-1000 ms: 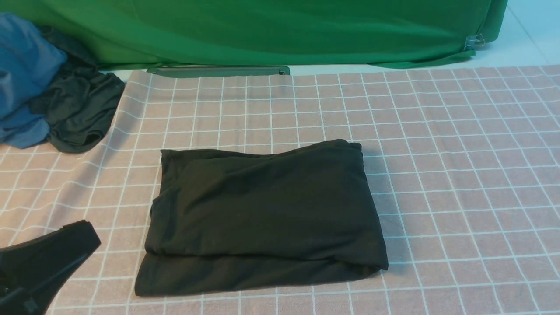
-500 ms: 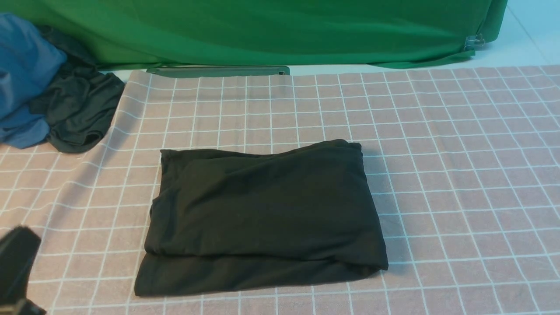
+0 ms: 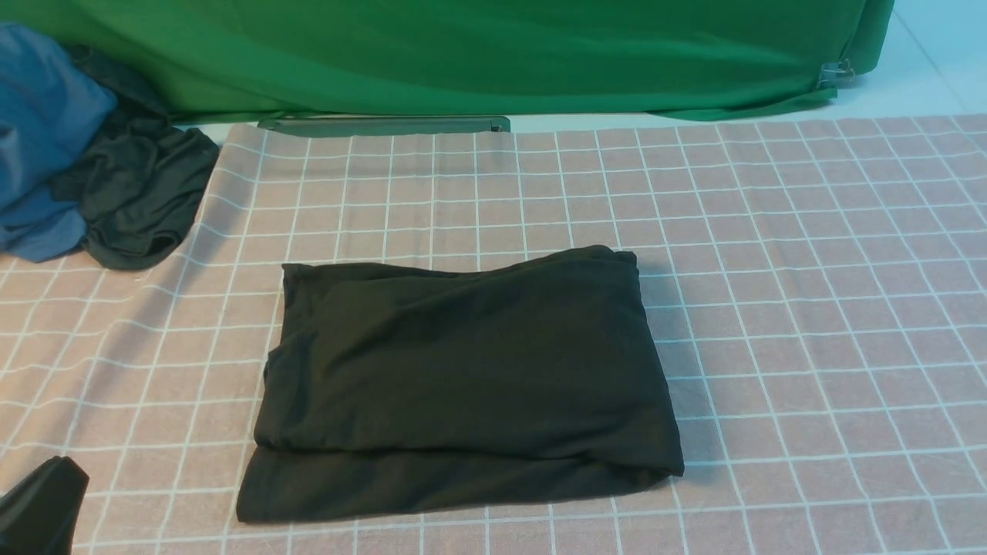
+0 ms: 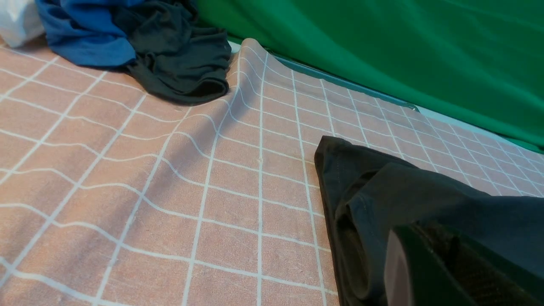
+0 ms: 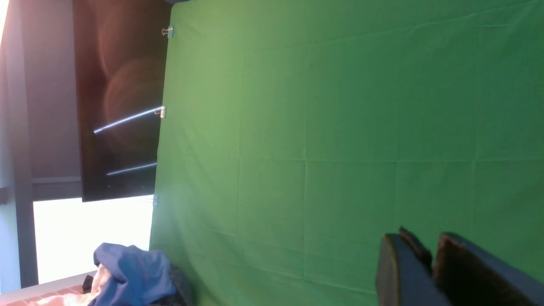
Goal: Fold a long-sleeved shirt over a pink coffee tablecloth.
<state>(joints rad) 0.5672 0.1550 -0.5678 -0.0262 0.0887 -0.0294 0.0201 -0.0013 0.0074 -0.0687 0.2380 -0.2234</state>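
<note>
The black long-sleeved shirt lies folded into a thick rectangle in the middle of the pink coffee tablecloth; its print and neck label are hidden. Only the dark tip of my left gripper shows, at the front view's bottom left corner, apart from the shirt. In the left wrist view the shirt's folded edge lies just beyond the left gripper, whose jaws look pressed together and empty. My right gripper is out of the front view, part open and empty, and faces the green backdrop.
A blue garment and a smaller dark grey garment are heaped at the far left. The plain green cloth hangs along the back, with a green bar at its foot. The tablecloth ripples near the heap.
My left gripper has drawn back toward the bottom left corner of the front view, so only its tip remains in sight. The folded shirt has not moved.
</note>
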